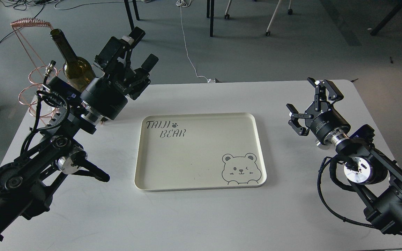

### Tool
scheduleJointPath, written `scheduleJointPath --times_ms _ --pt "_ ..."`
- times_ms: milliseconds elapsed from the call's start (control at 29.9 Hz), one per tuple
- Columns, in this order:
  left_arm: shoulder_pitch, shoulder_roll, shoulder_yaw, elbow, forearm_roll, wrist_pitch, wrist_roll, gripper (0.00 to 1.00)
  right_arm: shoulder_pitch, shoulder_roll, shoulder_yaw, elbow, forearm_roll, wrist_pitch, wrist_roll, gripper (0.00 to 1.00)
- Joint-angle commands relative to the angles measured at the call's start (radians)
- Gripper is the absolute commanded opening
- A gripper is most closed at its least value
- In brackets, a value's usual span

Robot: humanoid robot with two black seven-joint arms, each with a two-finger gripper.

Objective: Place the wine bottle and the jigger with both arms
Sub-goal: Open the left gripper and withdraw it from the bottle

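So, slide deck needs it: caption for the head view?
Open left gripper beside wine bottle, open right gripper, tray between.

tray (201,181) — "TAIJI BEAR" printed top left | left gripper (136,66) — faint lettering, maybe unreadable

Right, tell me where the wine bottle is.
In the head view the wine bottle stands at the table's far left corner, partly hidden behind the left claw, with the copper wire rack just to its left.
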Motion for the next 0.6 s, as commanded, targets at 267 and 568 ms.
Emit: scheduleJointPath --times_ms 267,568 --pt "0.199 -0.128 -0.138 0.121 -0.076 -0.128 0.142 0.98 -0.030 0.073 -0.037 0.024 0.000 0.130 0.236 0.99" --pt "0.204 -0.143 -0.213 0.140 -0.143 -0.131 0.142 0.98 -0.066 0.066 -0.036 0.027 0.000 0.226 0.238 0.99"
